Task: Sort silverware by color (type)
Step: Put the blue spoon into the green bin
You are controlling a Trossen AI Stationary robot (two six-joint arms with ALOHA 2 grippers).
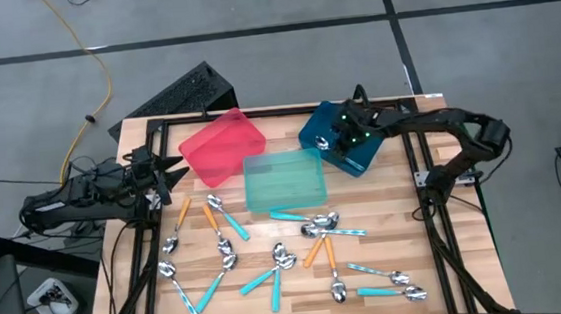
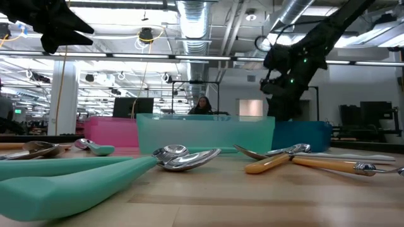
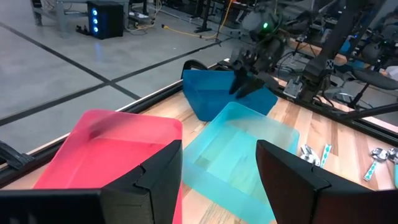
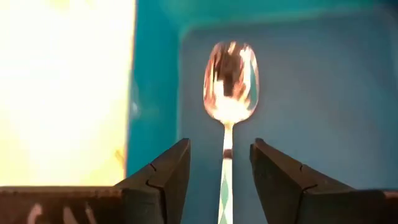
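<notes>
My right gripper (image 4: 221,180) stands open above the dark blue tray (image 1: 311,133) at the table's far right. A spoon (image 4: 230,81) with a shiny bowl and a pale patterned handle lies on the tray's floor. Its handle runs between my fingers, with a gap on each side. My left gripper (image 1: 166,171) waits open at the table's left edge, beside the red tray (image 3: 112,149). Several spoons (image 1: 321,224) with orange, teal and pale handles lie loose on the near half of the table.
A red tray (image 1: 221,145) and a pale teal tray (image 1: 282,180) stand side by side at the table's far middle, next to the blue one. A black frame (image 1: 429,195) runs along the table's sides. A person (image 2: 203,104) sits in the room behind.
</notes>
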